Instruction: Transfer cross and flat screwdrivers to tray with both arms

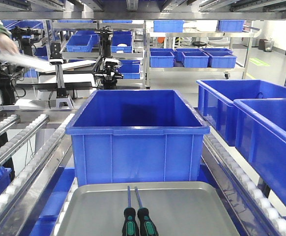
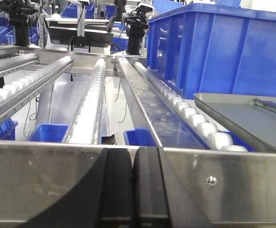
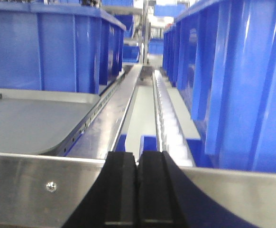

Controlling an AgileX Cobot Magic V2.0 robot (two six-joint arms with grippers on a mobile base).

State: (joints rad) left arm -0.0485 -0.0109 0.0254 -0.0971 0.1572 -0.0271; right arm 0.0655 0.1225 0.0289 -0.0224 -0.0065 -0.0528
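My left end effector (image 2: 135,187) sits low in its wrist view with its two black fingers (image 2: 119,185) pressed flat together, nothing between them. My right end effector (image 3: 138,190) is the same: black pads (image 3: 121,187) closed against each other, gripping nothing. Both hang just in front of a brushed steel crossbar (image 2: 233,183) that runs across the foot of each wrist view.

Largest ahead is the deep blue plastic bin (image 1: 137,135), standing on the roller conveyor straight beyond the tray. More blue bins (image 1: 261,118) line the right-hand side, close beside my right end effector in its wrist view. Rows of white rollers in steel rails (image 2: 93,102) run away from me on the left.

The large flat dull-grey metal tray (image 1: 192,211) with rounded corners lies just before the blue bin. From my left end effector it is ahead and off to the right, well apart from the fingers; from my right end effector it is ahead and to the left, also apart.

The two screwdrivers with black-and-green handles and thin steel shafts (image 1: 138,216) lie side by side on the tray with their tips near its far edge, handles toward me, shafts pointing at the bin, the handles just beside each other. Neither end effector touches them. In the left wrist view only a shaft end shows at the tray's far right.
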